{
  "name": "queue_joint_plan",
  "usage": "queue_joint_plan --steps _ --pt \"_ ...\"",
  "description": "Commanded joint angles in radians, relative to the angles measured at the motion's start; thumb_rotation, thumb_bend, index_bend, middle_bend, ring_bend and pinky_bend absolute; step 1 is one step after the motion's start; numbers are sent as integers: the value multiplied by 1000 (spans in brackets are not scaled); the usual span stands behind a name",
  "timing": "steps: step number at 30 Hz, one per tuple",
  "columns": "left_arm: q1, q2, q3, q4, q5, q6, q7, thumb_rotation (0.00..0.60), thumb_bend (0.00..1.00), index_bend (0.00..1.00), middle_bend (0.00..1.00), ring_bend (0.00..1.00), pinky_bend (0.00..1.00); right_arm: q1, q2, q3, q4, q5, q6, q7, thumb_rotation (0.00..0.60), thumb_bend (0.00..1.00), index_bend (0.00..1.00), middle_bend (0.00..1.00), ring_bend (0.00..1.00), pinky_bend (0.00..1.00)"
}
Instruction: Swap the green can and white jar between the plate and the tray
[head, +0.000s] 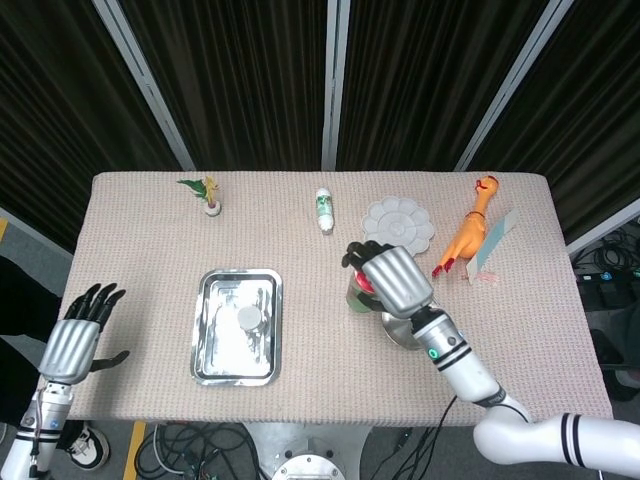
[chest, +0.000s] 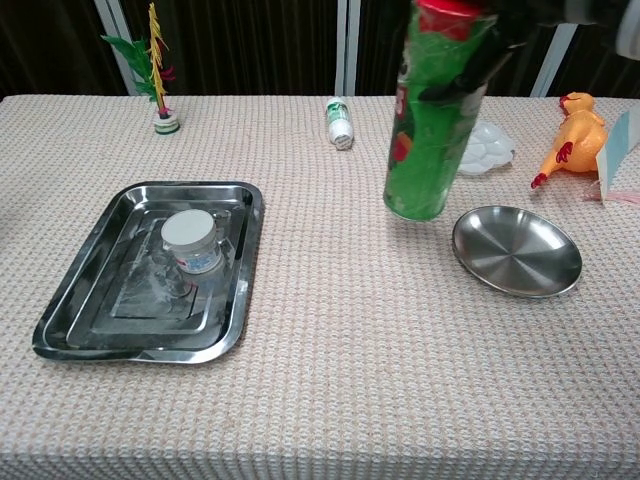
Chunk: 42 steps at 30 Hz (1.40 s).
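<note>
My right hand (head: 393, 280) grips the tall green can (chest: 436, 115) near its red lid and holds it in the air, left of the round metal plate (chest: 517, 250). In the head view only a sliver of the green can (head: 357, 296) shows beside the hand. The plate carries nothing. The white jar (chest: 190, 241) stands inside the steel tray (chest: 75, 312) at the left; the white jar (head: 249, 318) and tray (head: 210, 360) also show from above. My left hand (head: 78, 335) hovers open over the table's left edge, far from the tray.
A small white bottle (chest: 339, 122) lies at the back centre, a white paint palette (head: 398, 226) behind the can. A rubber chicken (chest: 568, 137) and a card (chest: 621, 142) sit back right, a small plant ornament (chest: 157, 62) back left.
</note>
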Motion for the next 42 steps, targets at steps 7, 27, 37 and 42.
queue_joint_plan --steps 7,27,37,42 --pt "7 -5 0 27 -8 3 -26 600 56 102 59 0 147 211 -246 71 277 114 -107 -2 600 350 376 350 330 622" --pt "8 -9 3 62 -4 -3 -65 600 56 102 59 0 147 293 -293 48 369 197 -162 60 600 78 0 14 0 17" --pt "-3 -12 3 57 2 -14 -60 600 56 103 59 0 147 249 -213 49 272 95 -72 133 600 66 0 0 0 0" --pt "-22 -17 8 42 25 -29 -65 600 56 102 59 0 147 145 -73 19 140 2 51 145 600 65 0 0 0 0"
